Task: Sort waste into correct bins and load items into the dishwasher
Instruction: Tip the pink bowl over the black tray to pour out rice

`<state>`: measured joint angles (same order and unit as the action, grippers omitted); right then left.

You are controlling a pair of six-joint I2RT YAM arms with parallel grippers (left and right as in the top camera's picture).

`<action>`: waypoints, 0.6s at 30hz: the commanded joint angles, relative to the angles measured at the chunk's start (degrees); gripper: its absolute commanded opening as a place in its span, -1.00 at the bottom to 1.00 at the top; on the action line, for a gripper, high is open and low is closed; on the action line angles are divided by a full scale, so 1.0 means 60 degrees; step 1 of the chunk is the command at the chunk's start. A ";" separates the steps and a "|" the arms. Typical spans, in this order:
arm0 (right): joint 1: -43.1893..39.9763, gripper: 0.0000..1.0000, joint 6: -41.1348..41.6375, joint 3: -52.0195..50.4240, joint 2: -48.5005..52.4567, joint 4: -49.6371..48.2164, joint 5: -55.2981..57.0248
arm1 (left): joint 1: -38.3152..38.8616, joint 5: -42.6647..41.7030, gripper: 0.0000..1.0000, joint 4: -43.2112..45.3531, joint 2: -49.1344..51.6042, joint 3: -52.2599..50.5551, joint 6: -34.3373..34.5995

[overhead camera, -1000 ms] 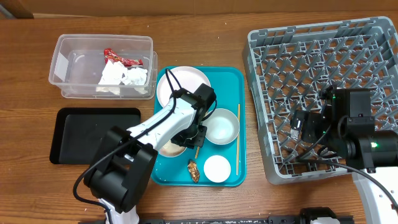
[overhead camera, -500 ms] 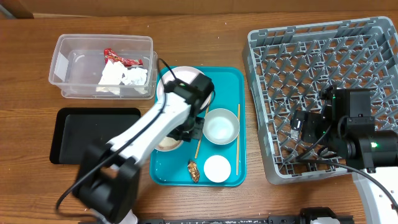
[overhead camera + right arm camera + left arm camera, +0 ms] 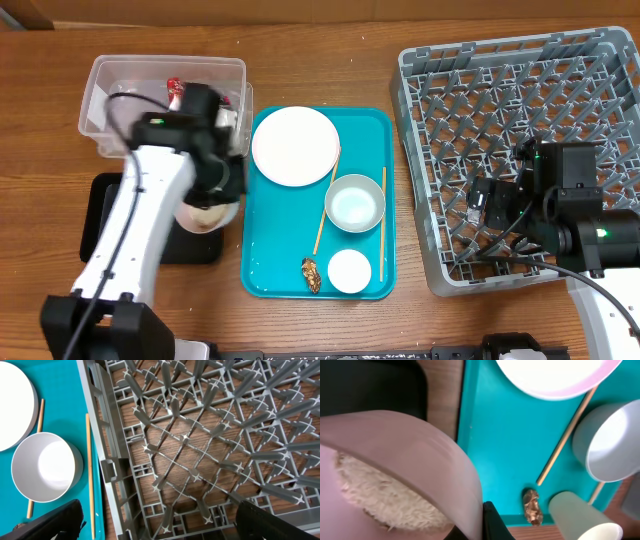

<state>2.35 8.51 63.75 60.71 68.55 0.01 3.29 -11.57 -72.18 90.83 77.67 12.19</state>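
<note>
My left gripper (image 3: 212, 190) is shut on the rim of a small pale bowl (image 3: 204, 214) (image 3: 420, 455) holding white rice (image 3: 375, 495). It holds the bowl over the right end of the black tray (image 3: 125, 215). The clear tub (image 3: 110, 100) holds the red wrapper (image 3: 174, 88) and napkins, partly hidden by my arm. On the teal tray (image 3: 365, 125) lie the plate (image 3: 293, 145), the second bowl (image 3: 355, 203), the cup (image 3: 350, 270), two chopsticks (image 3: 382, 225) and the brown scrap (image 3: 311, 275). My right gripper (image 3: 490, 210) is open and empty over the front left of the grey rack (image 3: 520, 110).
The teal tray's left strip (image 3: 490, 435) lies bare beside the black tray (image 3: 370, 385). The rack's wall (image 3: 107, 475) stands close to the teal tray's right edge. Wooden table (image 3: 330, 65) shows behind the tray and in front of the black tray.
My left arm has lifted the rice bowl off the teal tray and carried it left to above the black tray's right end, uncovering the plate. The right arm has not moved.
</note>
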 commanded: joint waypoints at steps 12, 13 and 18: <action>0.0025 1.00 -0.0062 0.0251 -0.0040 -0.0047 -0.0011 | -0.5085 -0.7537 -0.92 0.1322 0.0393 -0.2382 -0.4962; 0.0025 1.00 -0.0062 0.0255 -0.0040 -0.0047 -0.0011 | -0.5249 -0.7883 -0.92 0.1297 0.0492 -0.2470 -0.5220; 0.0025 1.00 -0.0062 0.0255 -0.0040 -0.0047 -0.0011 | -0.5854 -0.8783 -0.92 0.1231 0.1053 -0.2783 -0.5996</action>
<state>2.35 8.51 63.75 60.71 68.55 0.01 -30.24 -54.87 -64.66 95.37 61.91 -17.02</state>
